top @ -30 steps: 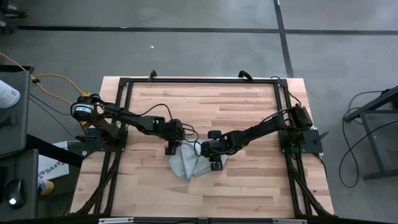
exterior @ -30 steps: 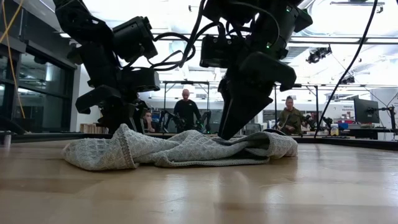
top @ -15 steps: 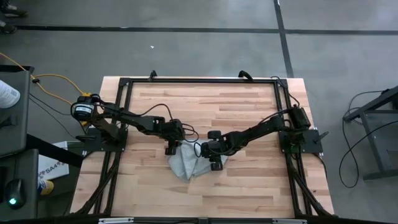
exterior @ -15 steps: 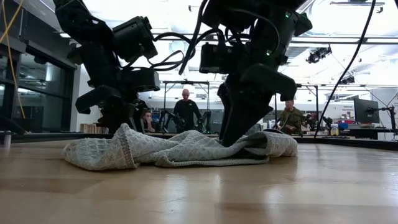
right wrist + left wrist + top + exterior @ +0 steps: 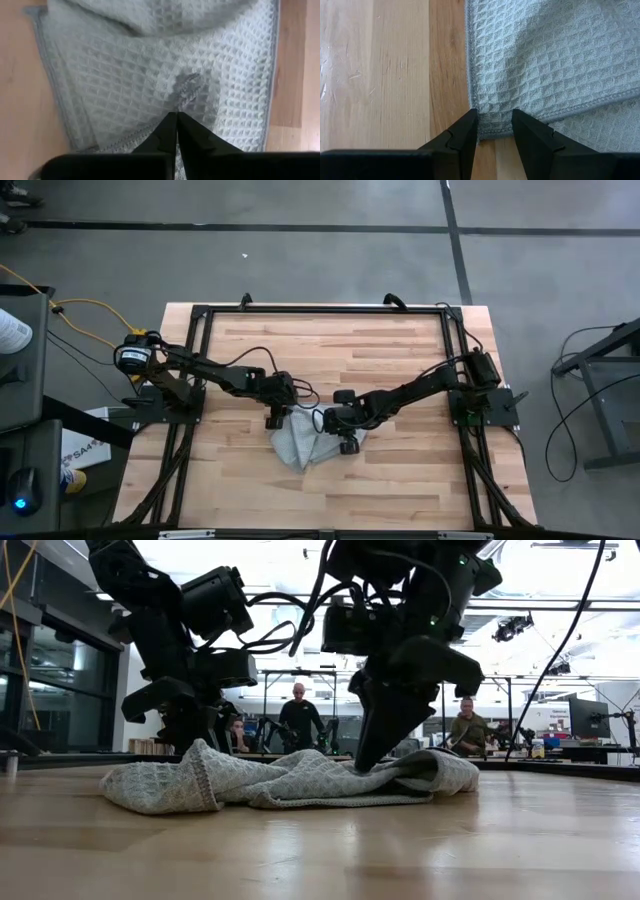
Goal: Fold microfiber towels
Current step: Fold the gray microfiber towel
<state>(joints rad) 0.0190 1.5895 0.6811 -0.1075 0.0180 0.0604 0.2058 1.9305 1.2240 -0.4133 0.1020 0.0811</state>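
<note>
Towel (image 5: 300, 442) — top edge hidden under both wrists in high view; exact outline not readable there.

Left gripper (image 5: 495, 131): corner hem sits between the fingers, contact itself not resolvable.

Right gripper (image 5: 176, 131): tips pressed together on a puckered fold — pinched layer count unclear.

People (image 5: 298, 715) behind table: partly blocked by arms.
</note>
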